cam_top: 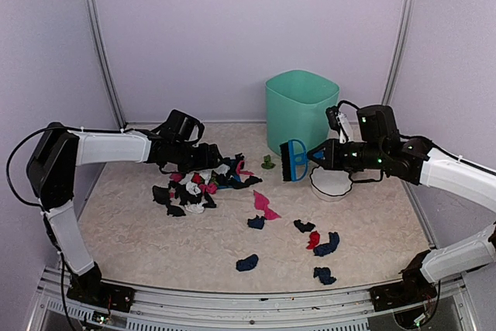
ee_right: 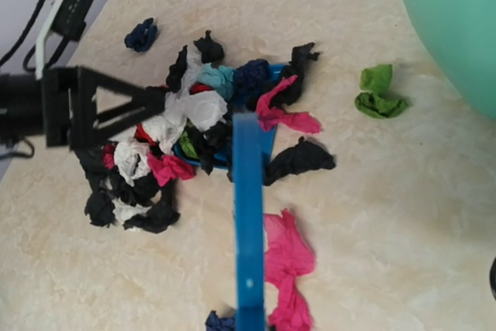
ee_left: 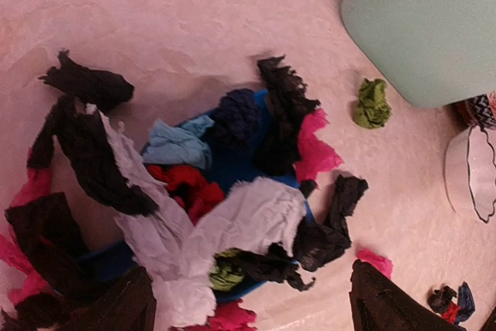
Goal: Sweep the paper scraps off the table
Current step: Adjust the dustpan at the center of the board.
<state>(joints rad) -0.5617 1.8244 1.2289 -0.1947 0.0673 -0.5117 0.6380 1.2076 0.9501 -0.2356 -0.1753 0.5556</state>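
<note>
While the right claw (cam_top: 316,156) is clamped on a blue brush (cam_top: 294,160) in front of the green bin (cam_top: 301,110), the left claw (cam_top: 211,159) hangs spread wide over the paper scraps (cam_top: 198,187), heaped on a blue dustpan (ee_left: 232,170) left of the bin; more dot the worktop (cam_top: 132,230) nearer than it.

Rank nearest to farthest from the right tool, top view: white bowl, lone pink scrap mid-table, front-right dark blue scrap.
1. White bowl, just beside the right tool.
2. Pink scrap, mid-table, toward the left.
3. Dark blue scrap, front right.
</note>
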